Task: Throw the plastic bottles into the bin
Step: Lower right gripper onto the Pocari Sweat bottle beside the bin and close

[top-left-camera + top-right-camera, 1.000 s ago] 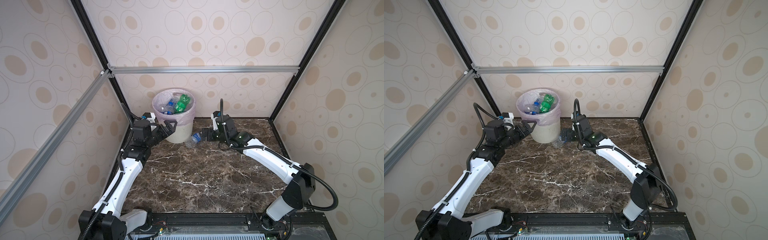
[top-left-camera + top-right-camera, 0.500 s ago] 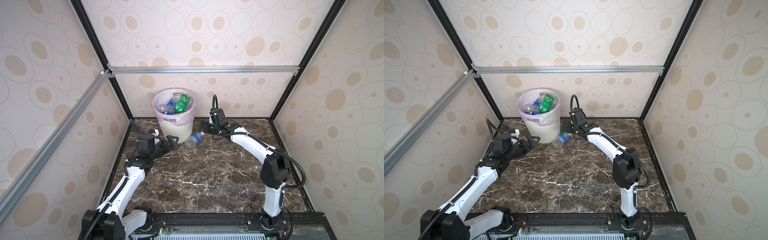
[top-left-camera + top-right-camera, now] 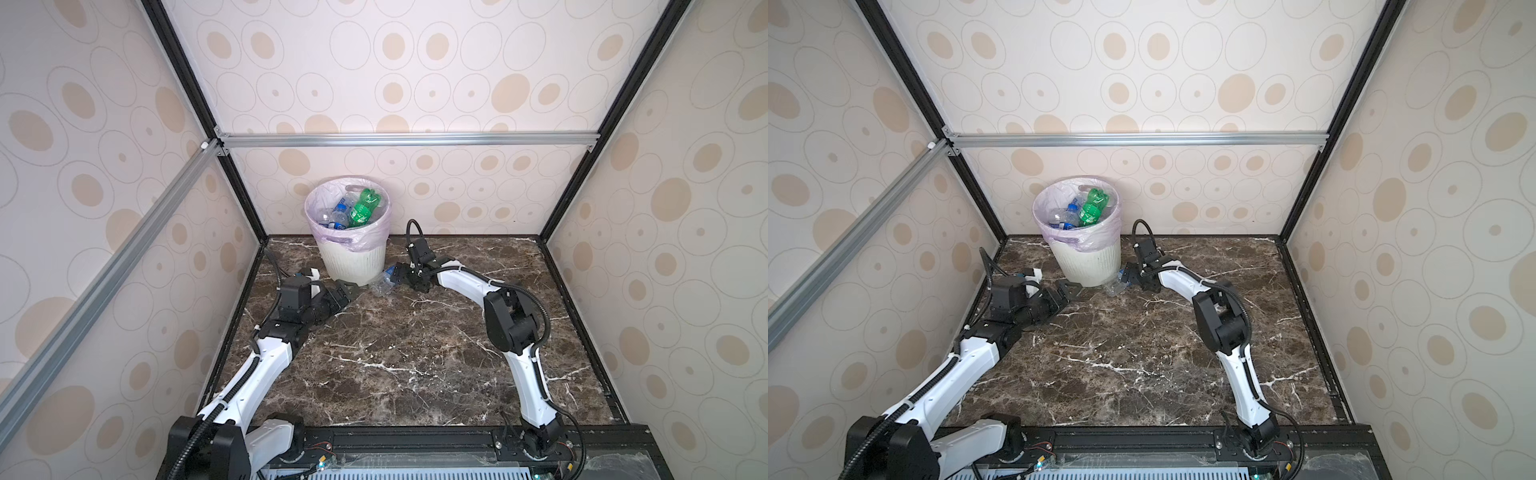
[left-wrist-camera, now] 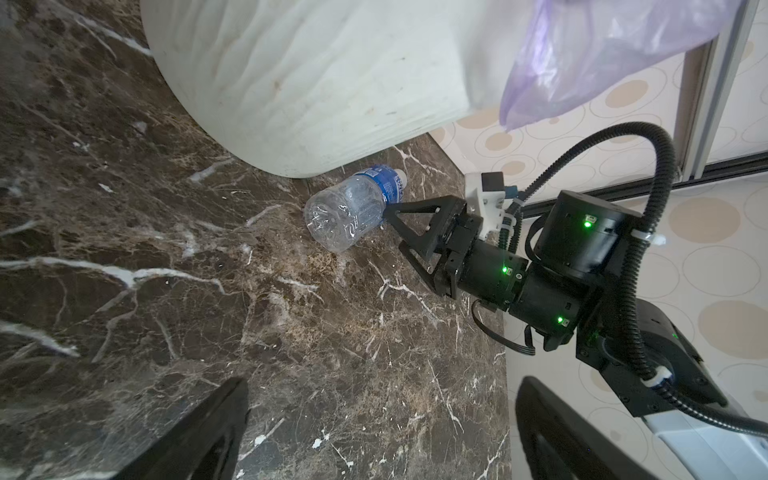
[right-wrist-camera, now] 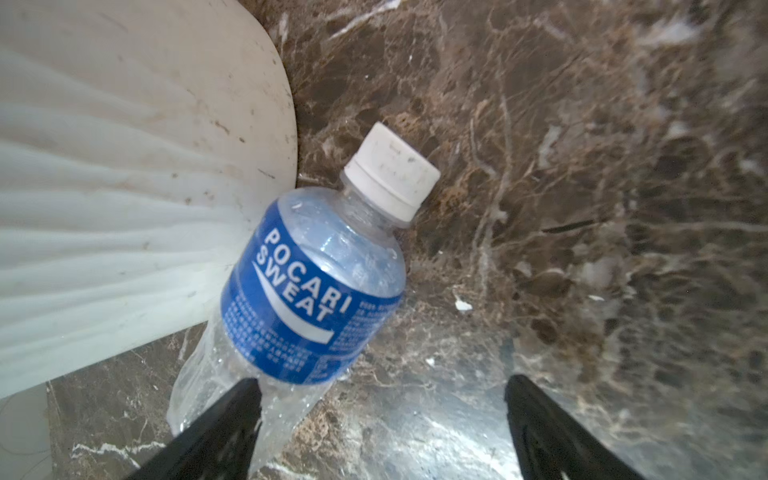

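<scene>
We are judging the job nearly done: on the marble tabletop (image 3: pixel 415 353), the bin (image 3: pixel 353 262) near the back left corner is holding a heap of plastic bottles (image 3: pixel 345 212). Our left gripper (image 3: pixel 347 291) is hovering open and empty beside it. Our right gripper (image 4: pixel 392 230) is spread wide, gripping nothing, one finger touching the only Pocari Sweat bottle (image 5: pixel 311 282) lying at the bin's foot.

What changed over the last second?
Left gripper sank from beside the bin rim to well above the table. Right gripper advanced up to the fallen bottle, elbow lowering. Nothing grasped; bottle and bin stayed put, both grippers open.
</scene>
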{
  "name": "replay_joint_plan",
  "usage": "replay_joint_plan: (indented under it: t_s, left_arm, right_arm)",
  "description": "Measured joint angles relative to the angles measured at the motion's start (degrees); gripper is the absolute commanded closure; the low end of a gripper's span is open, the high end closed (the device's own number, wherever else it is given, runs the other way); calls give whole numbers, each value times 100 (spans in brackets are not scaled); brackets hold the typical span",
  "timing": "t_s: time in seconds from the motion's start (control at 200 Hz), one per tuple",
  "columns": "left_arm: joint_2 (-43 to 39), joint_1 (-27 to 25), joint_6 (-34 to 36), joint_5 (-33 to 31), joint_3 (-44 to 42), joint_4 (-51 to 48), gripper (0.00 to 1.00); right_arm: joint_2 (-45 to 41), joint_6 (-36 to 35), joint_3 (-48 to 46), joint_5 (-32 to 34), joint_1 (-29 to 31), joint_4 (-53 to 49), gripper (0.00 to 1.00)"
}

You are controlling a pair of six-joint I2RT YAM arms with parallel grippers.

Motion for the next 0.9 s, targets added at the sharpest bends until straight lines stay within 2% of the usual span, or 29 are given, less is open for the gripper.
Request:
replay_joint_plan:
  t_s: [0.205, 0.625, 0.9]
  left_arm:
    - [42, 0, -4, 118, -76, 105, 1]
    - [133, 0, -4, 195, -146, 229, 1]
    - [155, 0, -4, 195, -236, 286, 1]
  right_arm:
    - [144, 136, 109, -173, 0, 70, 11]
    - [256, 562, 203, -433, 0, 592, 10]
    - [522, 822, 393, -662, 4, 918, 25]
